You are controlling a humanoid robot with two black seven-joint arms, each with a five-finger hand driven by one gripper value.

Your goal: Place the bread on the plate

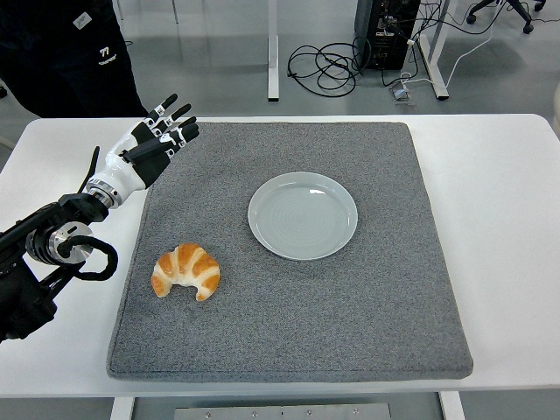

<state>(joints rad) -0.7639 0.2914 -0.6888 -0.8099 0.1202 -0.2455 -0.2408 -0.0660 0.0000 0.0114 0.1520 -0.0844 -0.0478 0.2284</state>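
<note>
The bread is a golden croissant. It lies on the near left part of the grey mat, with its two tips pointing toward the near edge. The plate is round and pale, and it sits in the middle of the mat with nothing on it. The bread and the plate are apart, with bare mat between them. The left hand is up at the far left corner of the mat, well away from the bread. Its fingers are spread out and it holds nothing. The right hand is not in the picture. A person in dark clothes stands past the far left side of the white table. So the job has not really started, and the first step looks like reaching for the bread. To do it well, the hand should come back toward the near side and go down over the fat middle of the bread, not the thin tips. It should close softly, because bread like this probably squashes and flakes. Then it should lift the bread clear of the mat, carry it right, and set it down in the middle of the plate so it does not hang over the rim.
</note>
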